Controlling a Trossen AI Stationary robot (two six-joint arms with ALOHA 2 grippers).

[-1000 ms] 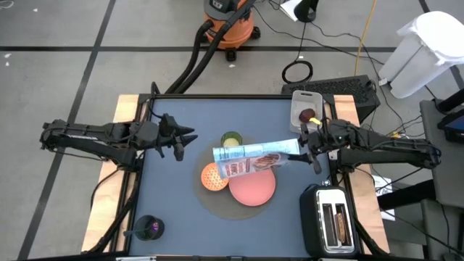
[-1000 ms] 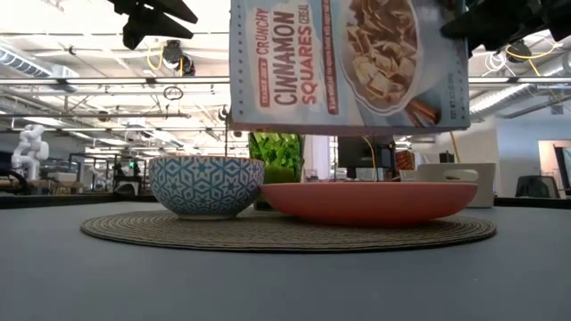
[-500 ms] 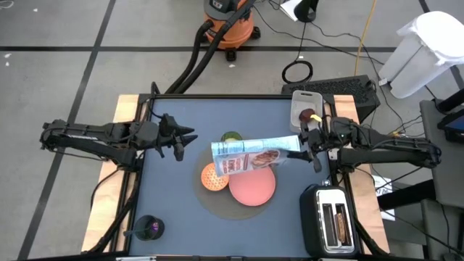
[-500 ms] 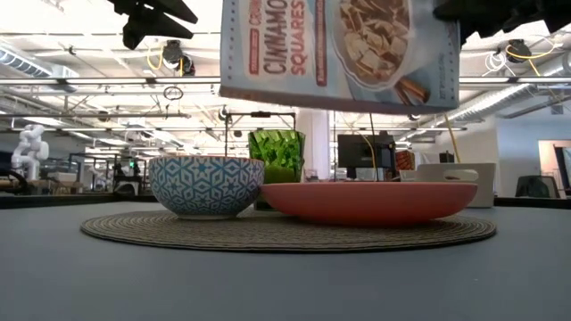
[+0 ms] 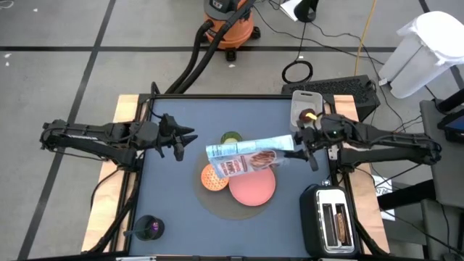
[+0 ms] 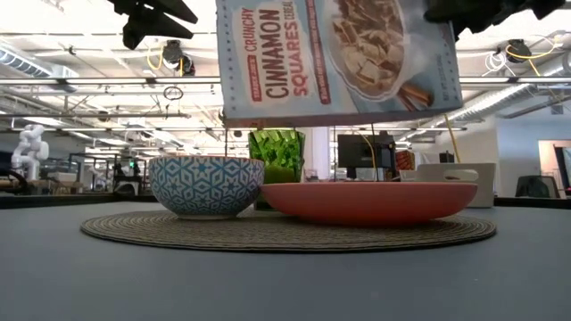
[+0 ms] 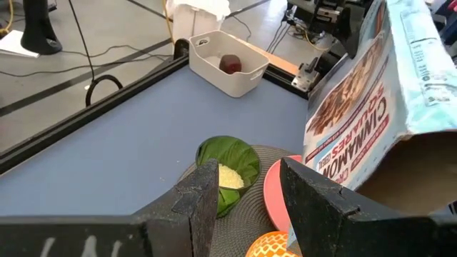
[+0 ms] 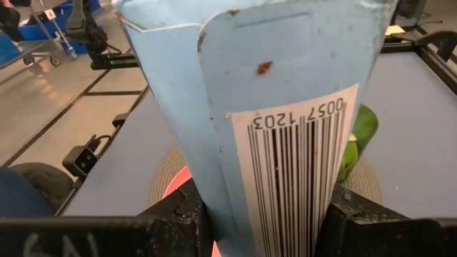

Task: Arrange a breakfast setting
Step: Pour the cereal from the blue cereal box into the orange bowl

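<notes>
Pouring step in hand: right gripper (image 5: pixel 303 144) pinching cereal box (image 5: pixel 249 154) aloft over orange bowl (image 5: pixel 214 177) and pink plate (image 5: pixel 252 187), left gripper (image 5: pixel 184 139) idle, fingers parted, empty; next, probably tipping the mouth toward bowl.

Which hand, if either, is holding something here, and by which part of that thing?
The right hand holds the blue cereal box by its barcoded end, lifted over the pink plate. The left hand holds nothing.
</notes>
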